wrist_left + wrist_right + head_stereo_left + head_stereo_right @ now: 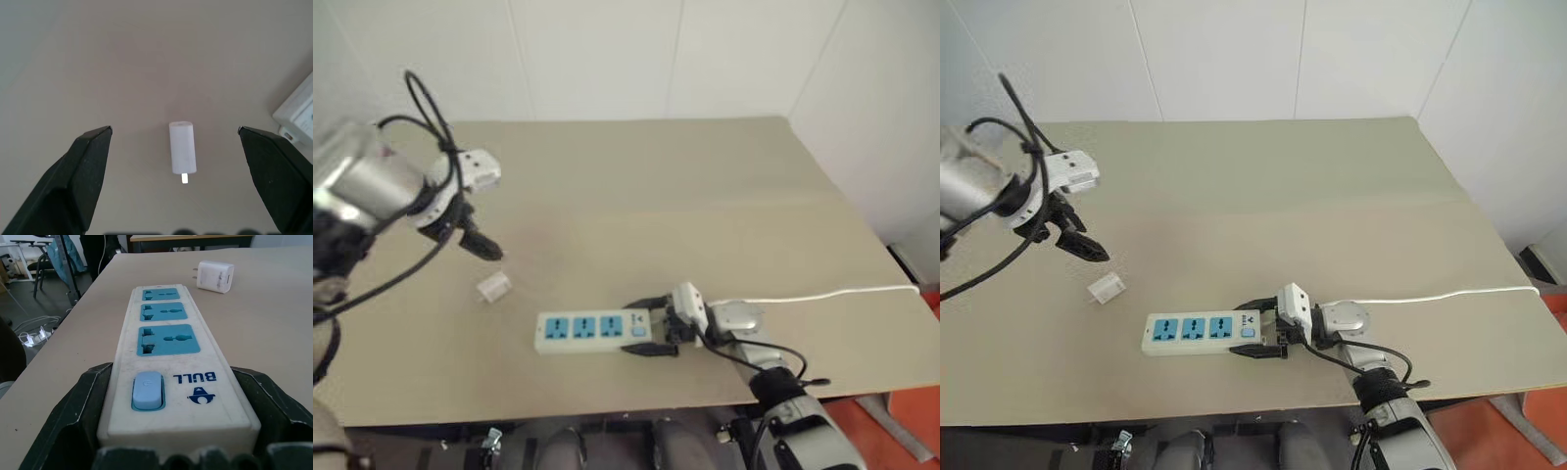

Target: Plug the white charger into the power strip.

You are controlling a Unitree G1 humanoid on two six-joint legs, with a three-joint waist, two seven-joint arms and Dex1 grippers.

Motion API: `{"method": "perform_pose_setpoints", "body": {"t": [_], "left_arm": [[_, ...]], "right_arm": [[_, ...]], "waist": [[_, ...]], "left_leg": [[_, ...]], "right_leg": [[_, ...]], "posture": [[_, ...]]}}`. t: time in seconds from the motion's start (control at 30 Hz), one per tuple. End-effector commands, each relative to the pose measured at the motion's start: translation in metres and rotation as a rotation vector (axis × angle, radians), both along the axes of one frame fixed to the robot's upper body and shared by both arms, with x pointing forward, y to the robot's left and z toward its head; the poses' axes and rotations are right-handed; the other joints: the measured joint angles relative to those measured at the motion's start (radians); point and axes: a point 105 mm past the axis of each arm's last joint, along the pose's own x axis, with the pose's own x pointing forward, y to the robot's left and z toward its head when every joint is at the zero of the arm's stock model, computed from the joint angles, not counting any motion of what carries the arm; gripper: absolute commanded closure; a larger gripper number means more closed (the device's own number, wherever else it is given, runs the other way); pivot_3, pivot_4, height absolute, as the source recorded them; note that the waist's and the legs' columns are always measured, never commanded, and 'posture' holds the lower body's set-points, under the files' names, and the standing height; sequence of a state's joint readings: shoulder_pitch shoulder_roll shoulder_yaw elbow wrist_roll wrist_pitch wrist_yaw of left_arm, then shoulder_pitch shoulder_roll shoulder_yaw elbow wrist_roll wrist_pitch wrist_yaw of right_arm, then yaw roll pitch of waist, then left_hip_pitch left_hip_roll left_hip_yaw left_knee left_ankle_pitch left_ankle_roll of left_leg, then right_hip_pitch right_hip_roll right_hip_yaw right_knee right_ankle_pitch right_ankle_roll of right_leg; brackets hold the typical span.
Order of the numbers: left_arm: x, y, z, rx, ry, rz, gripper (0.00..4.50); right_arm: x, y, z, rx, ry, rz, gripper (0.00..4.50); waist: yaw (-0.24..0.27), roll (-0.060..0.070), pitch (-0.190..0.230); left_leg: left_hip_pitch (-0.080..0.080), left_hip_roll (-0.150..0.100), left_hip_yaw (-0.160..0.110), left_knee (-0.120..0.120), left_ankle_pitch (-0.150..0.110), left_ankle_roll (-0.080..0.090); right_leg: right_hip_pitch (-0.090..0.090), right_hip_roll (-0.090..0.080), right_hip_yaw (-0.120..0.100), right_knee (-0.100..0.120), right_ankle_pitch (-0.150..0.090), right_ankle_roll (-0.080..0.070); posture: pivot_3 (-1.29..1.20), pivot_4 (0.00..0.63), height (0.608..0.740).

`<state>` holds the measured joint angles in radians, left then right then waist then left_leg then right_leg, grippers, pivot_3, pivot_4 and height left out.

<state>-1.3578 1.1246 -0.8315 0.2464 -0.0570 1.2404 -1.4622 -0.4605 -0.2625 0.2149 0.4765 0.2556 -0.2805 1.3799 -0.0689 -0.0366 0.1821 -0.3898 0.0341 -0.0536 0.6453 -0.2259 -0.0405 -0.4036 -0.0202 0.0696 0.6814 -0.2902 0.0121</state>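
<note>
White charger (182, 149) lay flat on table (705, 196), under and between wide-spread left gripper (174, 142) jaws, untouched. Right gripper (656, 328) jaws clamped power strip (592, 331) at its switch end.

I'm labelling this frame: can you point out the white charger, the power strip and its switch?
white charger (493, 287), left eye view, its top face.
power strip (592, 329), left eye view, its middle socket face.
switch (147, 390), right wrist view, the blue rocker.
</note>
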Motion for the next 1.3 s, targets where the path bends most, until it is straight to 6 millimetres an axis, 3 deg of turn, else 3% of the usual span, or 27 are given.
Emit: {"method": "perform_pose_setpoints", "body": {"t": [0.03, 0.2, 0.63, 1.3], "left_arm": [[0.003, 0.001, 0.005, 0.047, 0.064, 0.085, 0.00], [0.007, -0.009, -0.008, 0.104, 0.147, 0.068, 0.00], [0.022, 0.002, -0.067, 0.232, 0.288, 0.081, 0.00], [0.031, -0.010, -0.094, 0.250, 0.317, 0.051, 0.00]], "right_arm": [[-0.007, 0.001, -0.004, -0.004, 0.005, 0.005, 1.04], [-0.010, 0.000, -0.004, -0.004, 0.010, -0.012, 1.04], [-0.014, 0.000, 0.000, -0.003, 0.016, -0.050, 1.04], [-0.016, 0.006, -0.001, 0.013, 0.034, -0.086, 1.04]], "waist": [[-0.001, 0.000, 0.000], [-0.002, 0.001, 0.001], [0.005, 0.001, 0.001], [0.000, 0.000, 0.001]], "left_leg": [[0.000, 0.000, 0.000, 0.000, 0.000, 0.000], [0.000, 0.000, 0.000, 0.000, 0.000, 0.000], [-0.002, -0.001, -0.001, 0.002, 0.000, 0.000], [-0.002, -0.001, -0.001, 0.004, 0.000, 0.000]], "right_leg": [[0.000, 0.000, 0.000, 0.000, 0.000, 0.000], [0.000, 0.000, 0.001, 0.000, -0.001, 0.000], [-0.001, -0.001, 0.000, 0.001, -0.001, 0.000], [-0.001, -0.001, 0.000, 0.002, 0.000, 0.000]], "posture": [[0.00, 0.150, 0.740], [0.00, 0.150, 0.740], [0.00, 0.150, 0.740], [0.00, 0.150, 0.740]]}}
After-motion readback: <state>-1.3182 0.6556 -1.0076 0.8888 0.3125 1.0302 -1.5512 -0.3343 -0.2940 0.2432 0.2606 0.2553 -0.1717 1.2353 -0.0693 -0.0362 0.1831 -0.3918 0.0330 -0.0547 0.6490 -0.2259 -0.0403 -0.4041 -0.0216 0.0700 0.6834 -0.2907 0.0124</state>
